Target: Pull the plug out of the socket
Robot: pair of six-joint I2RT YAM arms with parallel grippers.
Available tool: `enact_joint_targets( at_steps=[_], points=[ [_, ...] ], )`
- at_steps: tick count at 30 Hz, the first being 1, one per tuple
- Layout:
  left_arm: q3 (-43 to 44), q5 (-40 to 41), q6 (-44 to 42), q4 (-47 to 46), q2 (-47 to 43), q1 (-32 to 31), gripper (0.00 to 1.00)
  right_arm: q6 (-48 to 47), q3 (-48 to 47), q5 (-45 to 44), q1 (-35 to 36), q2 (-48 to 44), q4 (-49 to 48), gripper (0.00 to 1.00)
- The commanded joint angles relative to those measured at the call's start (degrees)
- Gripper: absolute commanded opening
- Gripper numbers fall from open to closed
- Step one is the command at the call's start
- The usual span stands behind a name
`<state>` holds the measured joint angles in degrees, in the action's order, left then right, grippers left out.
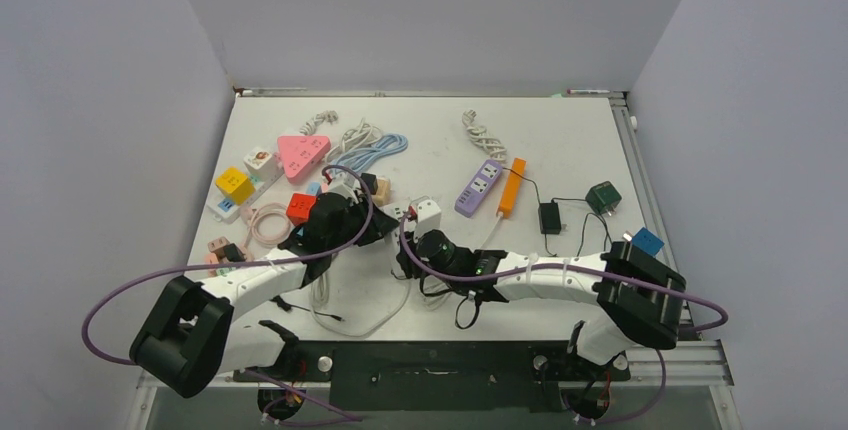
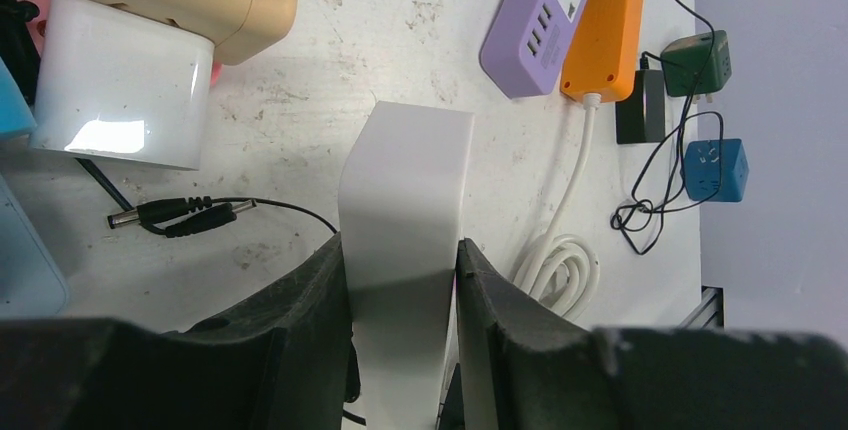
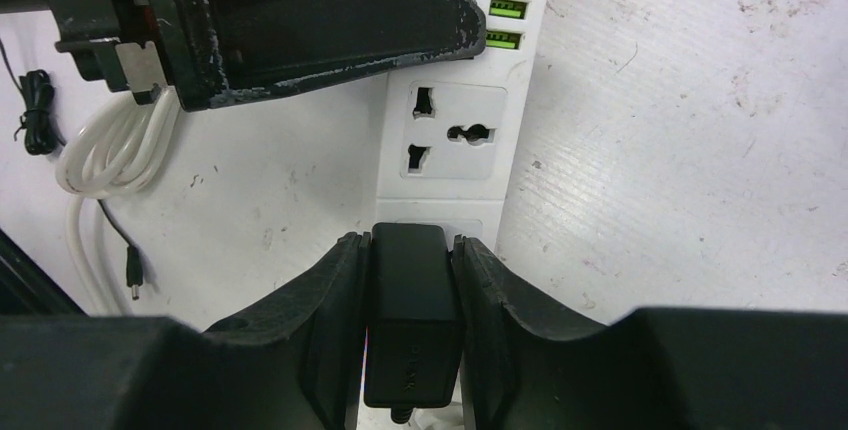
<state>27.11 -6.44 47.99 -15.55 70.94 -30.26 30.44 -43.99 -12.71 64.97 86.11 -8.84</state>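
Note:
A white power strip (image 3: 455,140) is held up above the table, with a black plug (image 3: 410,310) standing on its near end. My right gripper (image 3: 410,242) is shut on the plug, one finger on each side. I cannot tell how deep the plug sits in the socket. My left gripper (image 2: 400,247) is shut on the white power strip (image 2: 405,180) across its thickness. In the top view both grippers meet at the strip (image 1: 426,215) mid-table, the left gripper (image 1: 375,218) from the left and the right gripper (image 1: 412,246) from the near right. The left gripper also shows in the right wrist view (image 3: 280,20).
A purple strip (image 1: 478,188) and an orange strip (image 1: 511,187) lie to the far right. A black adapter (image 1: 549,217), a green cube (image 1: 603,197) and a blue cube (image 1: 647,241) sit further right. A pink triangular socket (image 1: 301,155) and a yellow cube (image 1: 235,185) lie at the left. A coiled white cable (image 3: 110,150) lies beside the strip.

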Motion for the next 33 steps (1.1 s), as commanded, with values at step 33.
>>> enact_joint_targets(
  at_steps=[33],
  points=[
    [-2.25,-5.12,-7.90,-6.54,-5.19,0.82,0.00,-2.97,5.66,31.84,-13.79,-3.36,-14.70,0.05]
  ],
)
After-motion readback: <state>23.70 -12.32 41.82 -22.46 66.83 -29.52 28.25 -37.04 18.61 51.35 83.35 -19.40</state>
